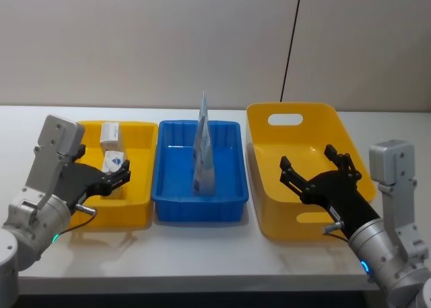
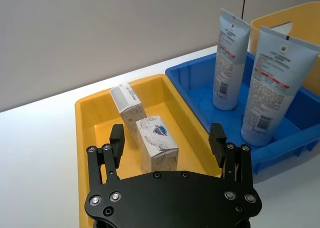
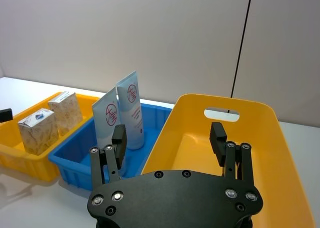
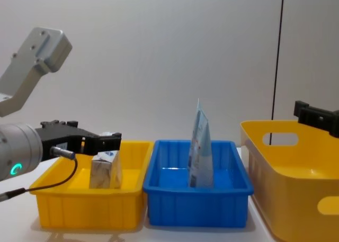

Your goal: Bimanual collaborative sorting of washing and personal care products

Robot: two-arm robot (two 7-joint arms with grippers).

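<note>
LEFT: left gripper hovering open, gripping nothing, over small yellow bin | BOXES: marbled soap box and tan speckled box standing together inside it, grouped by kind | TUBES: light-blue tubes standing cap-down in blue bin | RIGHT: right gripper hanging open over large yellow bin

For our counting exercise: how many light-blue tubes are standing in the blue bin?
2. The rear tube stands toward the back of the blue bin, the front tube just ahead of it; nothing looks hidden behind them.
</note>
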